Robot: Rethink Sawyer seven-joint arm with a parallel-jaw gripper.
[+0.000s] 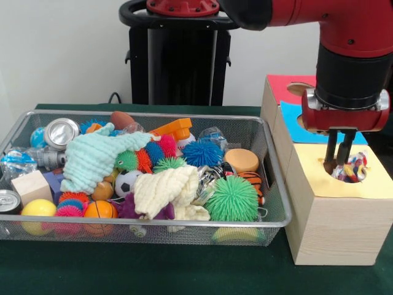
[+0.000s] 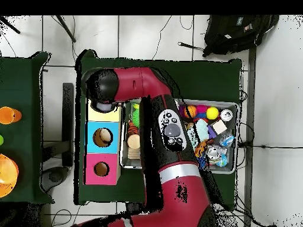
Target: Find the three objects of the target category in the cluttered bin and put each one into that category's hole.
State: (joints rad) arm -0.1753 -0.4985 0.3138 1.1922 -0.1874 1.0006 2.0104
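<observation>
Looking across the table, we see the gripper [image 1: 338, 165] lowered into the hole of the yellow-topped box [image 1: 336, 215], its two dark fingers [image 1: 331, 153] close together. A multicoloured knotted toy [image 1: 352, 169] sits in that hole, touching the fingertips on the side away from the bin; we cannot tell whether the fingers pinch it. The wire bin [image 1: 277, 203] stands beside the box, crowded with balls and cloths.
</observation>
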